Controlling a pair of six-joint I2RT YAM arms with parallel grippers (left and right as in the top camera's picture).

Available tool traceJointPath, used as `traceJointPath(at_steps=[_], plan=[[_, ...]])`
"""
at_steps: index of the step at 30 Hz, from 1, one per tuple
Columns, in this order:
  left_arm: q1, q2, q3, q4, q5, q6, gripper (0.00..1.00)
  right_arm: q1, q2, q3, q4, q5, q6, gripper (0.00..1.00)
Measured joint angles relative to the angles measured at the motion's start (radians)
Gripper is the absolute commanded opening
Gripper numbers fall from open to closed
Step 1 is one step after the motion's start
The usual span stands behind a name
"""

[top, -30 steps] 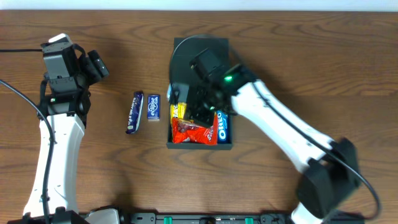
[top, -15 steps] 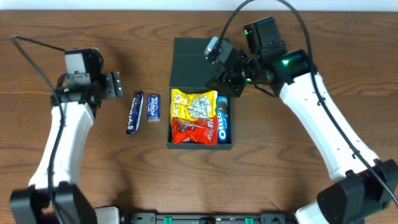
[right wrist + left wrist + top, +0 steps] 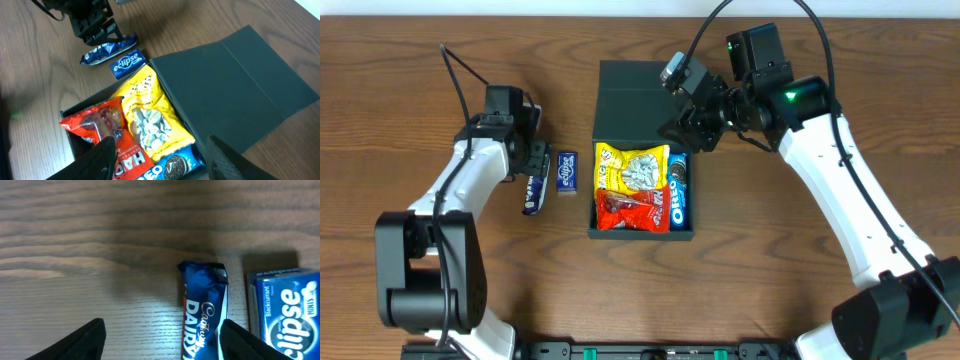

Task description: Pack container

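Note:
The container (image 3: 603, 226) is a dark box with its flap lid (image 3: 635, 95) laid open at the back. Inside lie a yellow packet (image 3: 632, 167), a red packet (image 3: 632, 210) and a blue Oreo pack (image 3: 680, 195). My right gripper (image 3: 695, 125) hovers open and empty over the box's back right corner; in the right wrist view its gripper (image 3: 162, 160) frames the packets. My left gripper (image 3: 533, 160) stands open over the top end of a blue Dairy Milk bar (image 3: 533, 192). In the left wrist view the bar (image 3: 202, 315) lies between the fingers, close to the right one.
A blue Eclipse box (image 3: 567, 172) lies just right of the bar, between it and the container's left wall; it shows at the right edge as the Eclipse box (image 3: 285, 305) in the left wrist view. Bare wooden table (image 3: 440, 290) surrounds everything.
My left arm has swung right and come down over the blue bar, jaws narrowing slightly. My right gripper rose out of the box, opened, leaving the yellow packet inside, then held still.

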Motion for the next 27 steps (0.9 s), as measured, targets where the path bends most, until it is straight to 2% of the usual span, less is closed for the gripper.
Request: traceJointPath(at_steps=[5,7,13,18,20,27], plan=[[0.0,0.031,0.0,0.001,0.037,0.007,0.7,0.0,0.0,0.0,0.0,-0.001,0.0,0.58],[0.0,0.036,0.0,0.002,0.046,0.028,0.64,0.0,0.0,0.0,0.0,-0.003,0.0,0.58],[0.0,0.082,0.0,0.008,0.049,0.054,0.63,0.0,0.0,0.0,0.0,-0.003,0.0,0.58],[0.0,0.094,0.0,0.022,0.052,0.057,0.5,0.0,0.0,0.0,0.0,-0.004,0.0,0.59],[0.0,0.094,0.0,0.032,0.052,0.057,0.43,0.0,0.0,0.0,0.0,-0.004,0.0,0.59],[0.0,0.094,0.0,0.035,0.052,0.062,0.29,0.0,0.0,0.0,0.0,-0.006,0.0,0.59]])
